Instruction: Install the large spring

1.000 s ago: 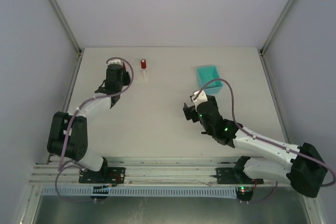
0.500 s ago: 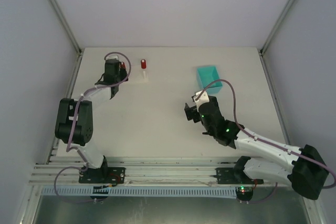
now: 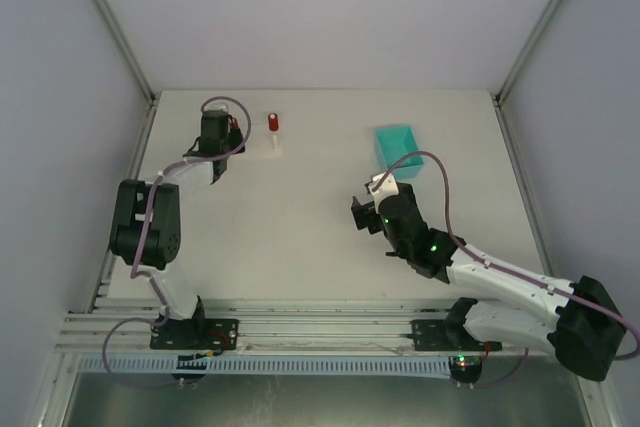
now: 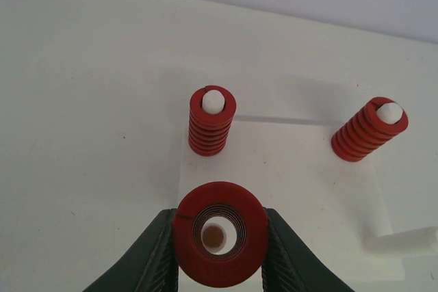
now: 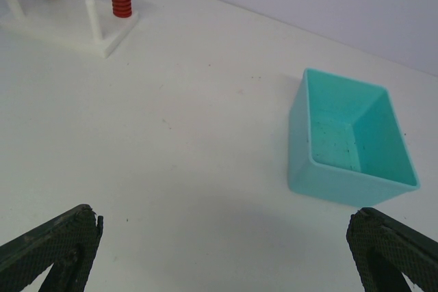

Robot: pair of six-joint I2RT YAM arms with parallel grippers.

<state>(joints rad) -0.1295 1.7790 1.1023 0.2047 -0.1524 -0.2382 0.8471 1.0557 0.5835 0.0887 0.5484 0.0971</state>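
My left gripper (image 4: 220, 237) is shut on the large red spring (image 4: 188, 234), held upright and seen end-on. Through its bore a white peg with a brownish tip shows. It hangs over the white base (image 4: 294, 169), where two smaller red springs (image 4: 211, 128) (image 4: 369, 131) sit on white pegs. In the top view the left gripper (image 3: 222, 132) is at the far left, beside the base (image 3: 275, 147) and a red spring (image 3: 273, 122). My right gripper (image 5: 222, 251) is open and empty above bare table; in the top view it (image 3: 362, 215) is mid-table.
A teal open bin (image 5: 349, 138) stands ahead and right of the right gripper; in the top view it (image 3: 396, 150) is at the back right. The base with springs (image 5: 68, 29) shows at the right wrist view's upper left. Enclosure walls ring the table.
The left arm has come down and its gripper has shifted slightly with the spring. The right arm has barely moved.
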